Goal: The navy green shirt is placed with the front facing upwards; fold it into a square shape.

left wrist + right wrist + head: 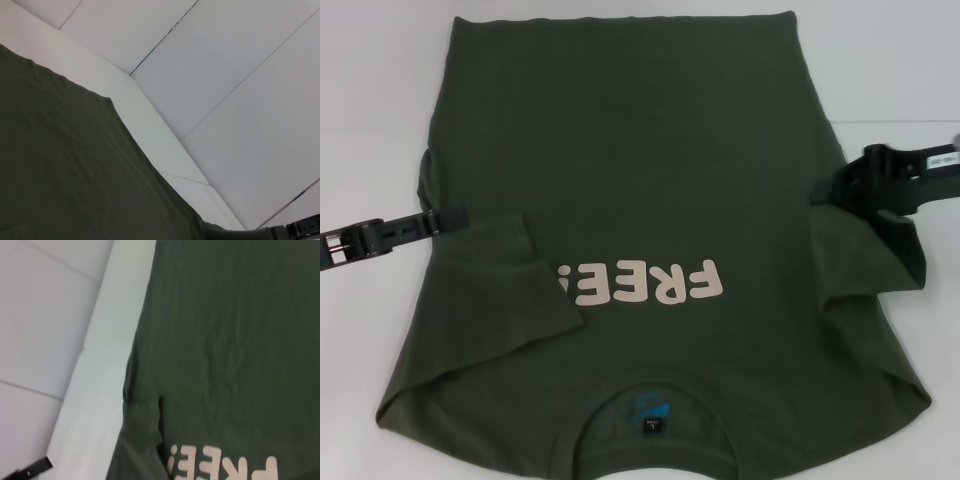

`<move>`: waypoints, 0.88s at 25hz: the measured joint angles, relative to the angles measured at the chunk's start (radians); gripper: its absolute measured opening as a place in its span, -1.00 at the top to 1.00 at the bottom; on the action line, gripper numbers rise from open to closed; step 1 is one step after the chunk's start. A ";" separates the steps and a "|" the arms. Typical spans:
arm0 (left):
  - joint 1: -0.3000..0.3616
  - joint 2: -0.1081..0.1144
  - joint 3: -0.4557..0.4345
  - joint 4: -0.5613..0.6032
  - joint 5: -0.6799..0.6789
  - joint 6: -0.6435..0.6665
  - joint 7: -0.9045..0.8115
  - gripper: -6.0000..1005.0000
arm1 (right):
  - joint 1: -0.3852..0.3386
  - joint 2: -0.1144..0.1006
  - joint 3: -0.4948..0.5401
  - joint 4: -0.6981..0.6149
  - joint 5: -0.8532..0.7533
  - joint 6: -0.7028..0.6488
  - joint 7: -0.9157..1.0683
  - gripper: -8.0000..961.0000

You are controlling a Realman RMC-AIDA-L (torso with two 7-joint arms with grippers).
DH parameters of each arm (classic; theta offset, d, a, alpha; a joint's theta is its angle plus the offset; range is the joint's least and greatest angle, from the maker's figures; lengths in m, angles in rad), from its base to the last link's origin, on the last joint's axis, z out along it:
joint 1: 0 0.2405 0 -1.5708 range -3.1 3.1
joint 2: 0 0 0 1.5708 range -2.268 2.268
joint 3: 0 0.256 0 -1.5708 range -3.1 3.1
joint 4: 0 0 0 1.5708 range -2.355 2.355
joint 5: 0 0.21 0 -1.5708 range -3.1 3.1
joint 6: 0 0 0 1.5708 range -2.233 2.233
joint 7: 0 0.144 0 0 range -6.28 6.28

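The navy green shirt [640, 200] carries pale pinkish block lettering [640, 285] on its chest reading "FREE!", seen upside down in the head view. Inside the near collar sits a blue print [650, 409] and a small dark tag [651, 426], both too small to read.
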 joint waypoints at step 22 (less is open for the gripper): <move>0.000 -0.004 0.024 -0.012 0.000 -0.002 0.009 -0.77 | 0.009 0.016 -0.109 0.013 -0.005 0.071 0.067 0.73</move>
